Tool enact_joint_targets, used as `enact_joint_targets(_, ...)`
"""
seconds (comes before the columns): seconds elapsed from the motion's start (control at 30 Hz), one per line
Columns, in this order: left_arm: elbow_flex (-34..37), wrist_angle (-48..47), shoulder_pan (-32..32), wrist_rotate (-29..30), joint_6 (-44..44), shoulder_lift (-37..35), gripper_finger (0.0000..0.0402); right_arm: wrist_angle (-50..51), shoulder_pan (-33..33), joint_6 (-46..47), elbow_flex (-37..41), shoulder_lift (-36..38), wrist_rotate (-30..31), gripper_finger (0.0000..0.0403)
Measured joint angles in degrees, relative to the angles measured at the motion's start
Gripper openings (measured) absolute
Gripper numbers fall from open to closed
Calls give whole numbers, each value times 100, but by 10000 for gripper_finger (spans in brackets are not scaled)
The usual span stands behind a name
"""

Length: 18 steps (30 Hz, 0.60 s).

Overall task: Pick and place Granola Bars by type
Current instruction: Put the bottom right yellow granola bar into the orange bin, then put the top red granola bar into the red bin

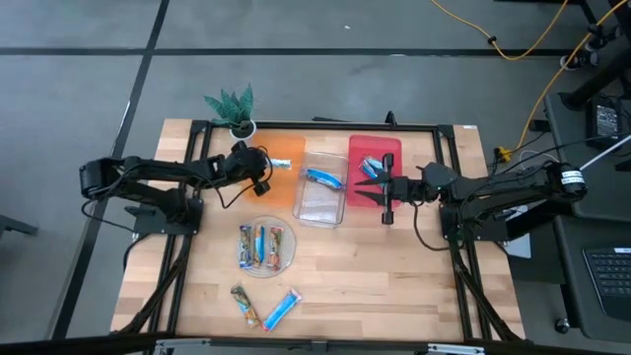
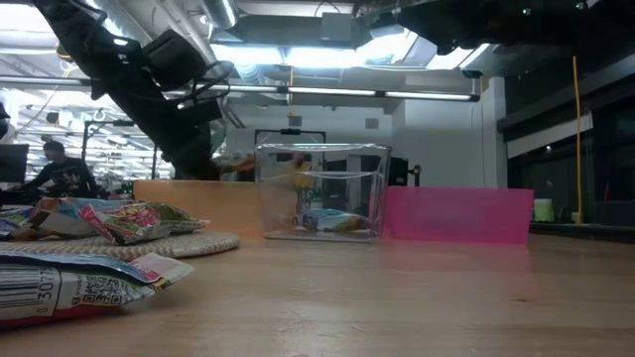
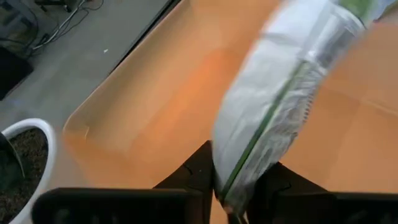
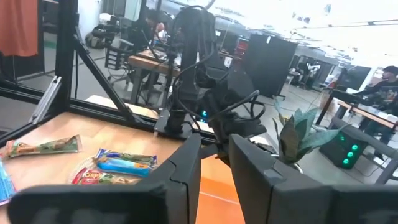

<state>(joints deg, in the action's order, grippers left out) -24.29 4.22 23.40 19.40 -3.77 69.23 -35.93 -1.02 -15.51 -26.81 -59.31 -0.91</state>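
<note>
Bar [image 3: 280,112], pale wrapper, green stripe

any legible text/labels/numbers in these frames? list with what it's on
"307" (partial): digits beside the barcode on the wrapped bar nearest the low camera; the rest is cut off.
Print on the other bars: too blurred to read.
Bar in the left gripper: no readable text.

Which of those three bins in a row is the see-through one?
The middle bin, between the orange bin and the red bin. Its walls are clear, and one blue-wrapped bar lies inside.
</note>
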Motion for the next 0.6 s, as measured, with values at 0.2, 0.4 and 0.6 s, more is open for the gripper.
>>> enact_joint_targets(0.2,0,151,0,-2,-107,0,109,16,0,2,0,0,-7,87)
enact_joint_targets(0.4,0,322,-2,0,-147,0,168,-79,0,-3,-2,0,-20,87)
enact_joint_targets(0.6,0,635,-2,-9,-179,-2,209,-67,2,-370,-2,182,1,87)
